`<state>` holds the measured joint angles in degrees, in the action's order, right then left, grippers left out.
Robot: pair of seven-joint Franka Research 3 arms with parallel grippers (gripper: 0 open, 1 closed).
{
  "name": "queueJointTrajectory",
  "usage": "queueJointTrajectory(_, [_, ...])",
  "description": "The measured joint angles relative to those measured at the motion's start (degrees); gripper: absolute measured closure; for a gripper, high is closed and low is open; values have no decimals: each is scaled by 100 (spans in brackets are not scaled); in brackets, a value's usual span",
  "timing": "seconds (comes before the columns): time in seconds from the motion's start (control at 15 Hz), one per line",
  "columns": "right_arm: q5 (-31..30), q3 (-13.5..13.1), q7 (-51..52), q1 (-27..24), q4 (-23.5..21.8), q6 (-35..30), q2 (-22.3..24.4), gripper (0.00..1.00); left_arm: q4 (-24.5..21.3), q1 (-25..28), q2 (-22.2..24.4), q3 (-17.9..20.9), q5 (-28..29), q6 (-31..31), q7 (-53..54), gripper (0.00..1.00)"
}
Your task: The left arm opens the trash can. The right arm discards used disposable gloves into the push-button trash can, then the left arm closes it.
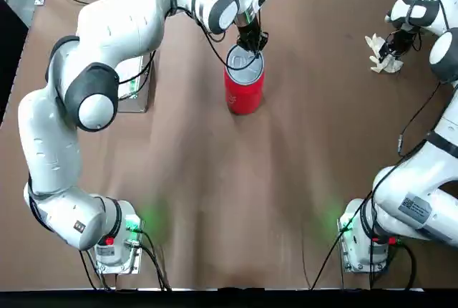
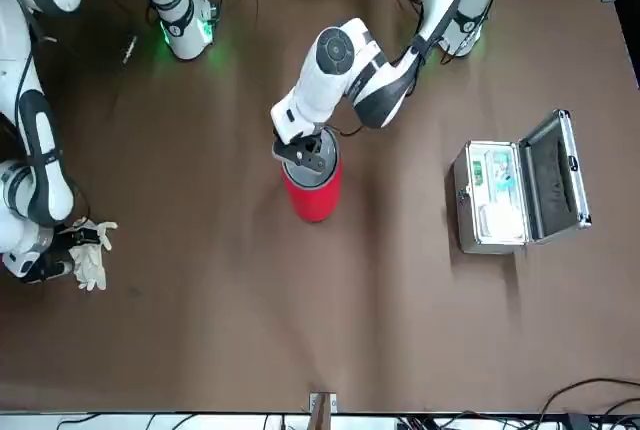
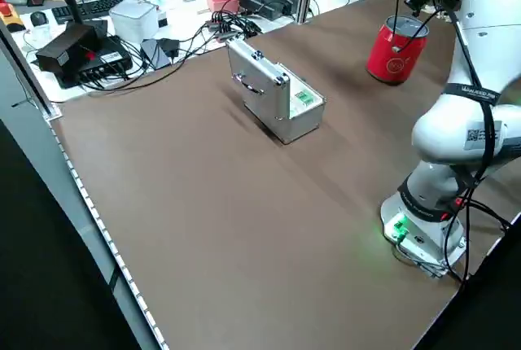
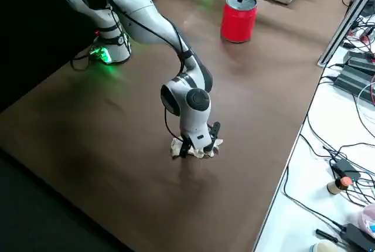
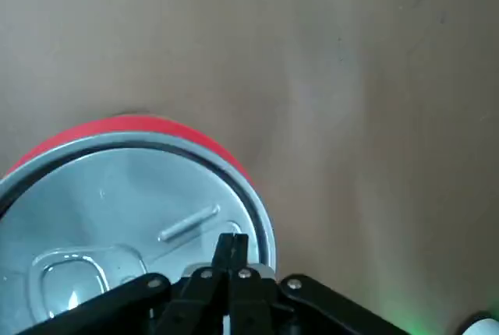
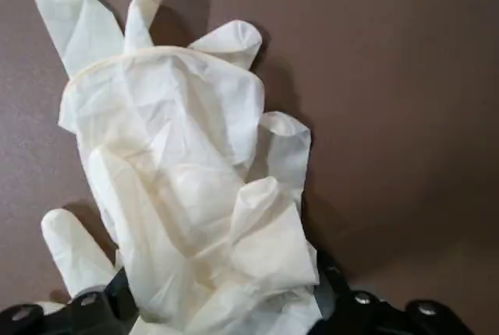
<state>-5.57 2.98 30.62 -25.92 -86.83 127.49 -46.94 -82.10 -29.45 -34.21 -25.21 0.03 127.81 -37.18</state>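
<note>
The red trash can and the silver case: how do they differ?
The trash can is a red cylinder, while the silver case is boxy. The trash can's round lid is on, whereas the case's hinged lid stands open. The left gripper is at the trash can's lid; no gripper is at the case. Both stand on the brown table.

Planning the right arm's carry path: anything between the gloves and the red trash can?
Nothing visible; only bare brown tabletop between the gloves and trash can, per top and front views.
</note>
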Motion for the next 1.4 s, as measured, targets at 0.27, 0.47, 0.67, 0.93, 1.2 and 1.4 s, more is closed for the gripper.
queueJointTrajectory(0.27, [98, 6, -24, 3, 6, -48, 31, 32, 3, -37, -27, 12, 69, 6, -17, 99])
queueJointTrajectory(0.47, [152, 13, -125, 3, 6, -91, 48, 44, 6, -41, -31, 15, 102, 6, -23, 99])
queueJointTrajectory(0.67, [214, 33, -186, 4, 5, -149, 62, 75, 6, -42, -50, 19, 118, 6, -23, 99])
queueJointTrajectory(0.93, [222, 42, -199, 8, 5, -161, 62, 89, 6, -45, -94, 24, 186, 8, -26, 97])
queueJointTrajectory(1.2, [215, 56, -198, 132, 86, -141, 63, 89, 8, -75, -158, 23, 265, 127, -27, 97])
queueJointTrajectory(1.4, [215, 63, -204, 375, 405, -582, 122, 89, 11, -75, -164, 24, 271, 137, -27, 97])
